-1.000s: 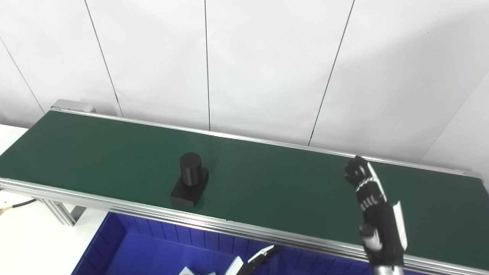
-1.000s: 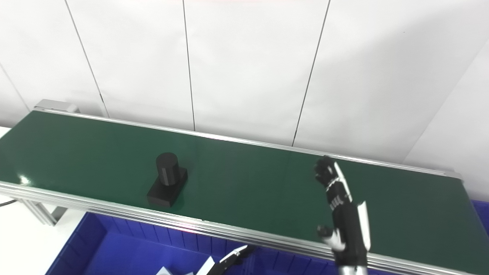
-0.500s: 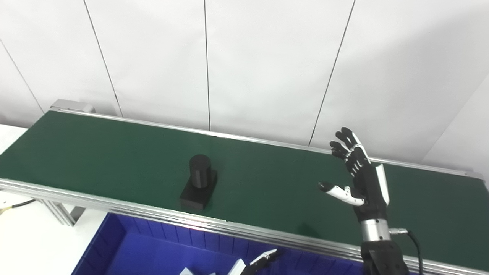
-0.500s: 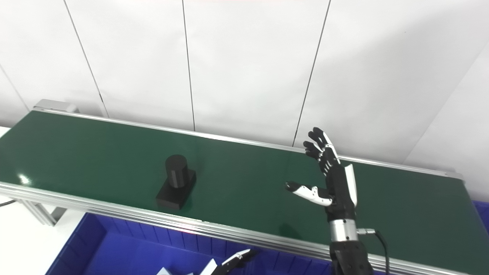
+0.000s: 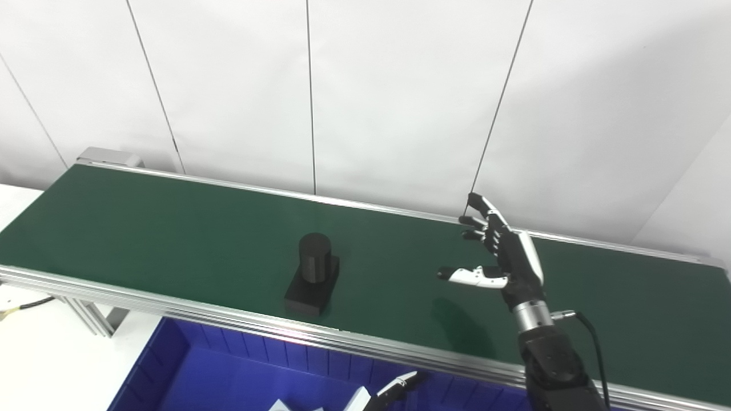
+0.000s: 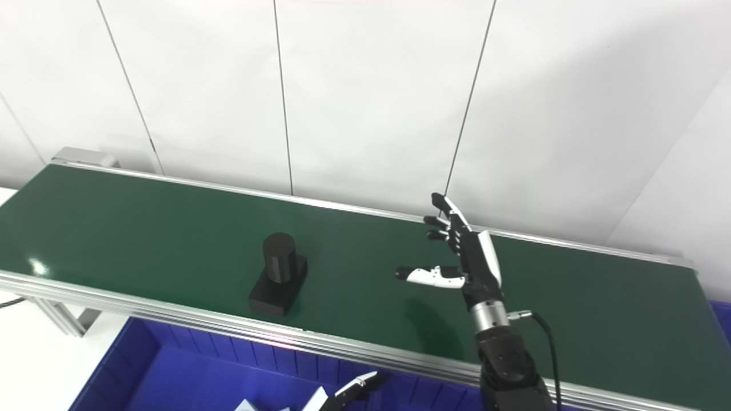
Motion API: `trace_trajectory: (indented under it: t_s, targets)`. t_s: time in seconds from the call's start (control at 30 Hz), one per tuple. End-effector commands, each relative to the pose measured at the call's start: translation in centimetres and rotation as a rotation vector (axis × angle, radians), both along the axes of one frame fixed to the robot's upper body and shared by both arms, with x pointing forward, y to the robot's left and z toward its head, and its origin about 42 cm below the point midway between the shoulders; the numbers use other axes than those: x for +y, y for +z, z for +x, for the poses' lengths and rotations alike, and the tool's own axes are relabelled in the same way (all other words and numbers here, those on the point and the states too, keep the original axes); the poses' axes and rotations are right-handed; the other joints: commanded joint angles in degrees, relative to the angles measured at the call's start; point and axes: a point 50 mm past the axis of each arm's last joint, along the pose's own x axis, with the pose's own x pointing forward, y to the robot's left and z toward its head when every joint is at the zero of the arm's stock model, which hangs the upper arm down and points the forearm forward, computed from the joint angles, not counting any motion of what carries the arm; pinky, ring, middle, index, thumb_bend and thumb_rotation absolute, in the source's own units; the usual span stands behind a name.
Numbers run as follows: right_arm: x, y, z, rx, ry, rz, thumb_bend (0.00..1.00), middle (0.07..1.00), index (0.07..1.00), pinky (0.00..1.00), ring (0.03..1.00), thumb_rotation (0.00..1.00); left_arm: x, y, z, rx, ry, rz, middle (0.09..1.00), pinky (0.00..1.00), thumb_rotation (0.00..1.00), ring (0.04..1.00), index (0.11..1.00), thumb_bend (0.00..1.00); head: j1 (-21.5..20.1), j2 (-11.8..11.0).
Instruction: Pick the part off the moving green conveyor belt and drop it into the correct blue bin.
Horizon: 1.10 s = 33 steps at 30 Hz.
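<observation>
The right hand (image 5: 505,257) hovers with fingers spread, empty, above the green conveyor belt (image 5: 171,228), well apart from the black part (image 5: 313,274); the left hand (image 5: 388,394) is barely visible, so I cannot tell its state.

Lab/test cell: green conveyor belt (image 5: 171,228) w/ alu frame, blue bin (image 5: 228,371), plain white wall panels (image 5: 400,85).

Two head cameras side by side, both looking down and forward from the near side, sharing the long green conveyor belt (image 5: 171,228), white panelled wall (image 5: 400,85), blue plastic bin (image 6: 188,377) below, right view shifted slightly rightward.
</observation>
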Motion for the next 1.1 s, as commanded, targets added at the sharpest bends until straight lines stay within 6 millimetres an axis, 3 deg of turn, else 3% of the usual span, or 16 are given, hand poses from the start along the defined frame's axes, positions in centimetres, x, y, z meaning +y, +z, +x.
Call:
trace_trajectory:
  t_s: [0.0,0.3,0.57,1.07]
  targets:
    - [1.3,2.7,1.6,-0.109,-0.007,-0.007,1.0,0.881,0.877,0.62,0.756,0.13,-1.6,1.3,0.8,-0.066,-0.027,-0.047,0.888,0.84,0.89,0.873,0.865,0.93,0.29,0.12]
    - [4.2,2.3,2.0,-0.102,0.002,-0.04,1.0,0.827,0.848,0.61,0.733,0.11,-1.8,1.5,0.3,-0.09,-0.035,-0.043,0.883,0.83,0.89,0.869,0.861,0.94,1.08,0.6]
    - [6.1,1.6,2.3,-0.066,0.041,-0.074,1.0,0.781,0.82,0.7,0.769,0.12,-1.9,1.4,0.1,-0.1,-0.039,-0.035,0.883,0.83,0.89,0.867,0.86,0.92,1.34,0.69]
    - [6.3,1.2,2.7,-0.049,0.052,-0.127,1.0,0.814,0.823,0.71,0.783,0.16,-1.8,1.5,-0.2,-0.091,-0.05,-0.047,0.881,0.83,0.86,0.868,0.856,0.92,0.9,0.76]
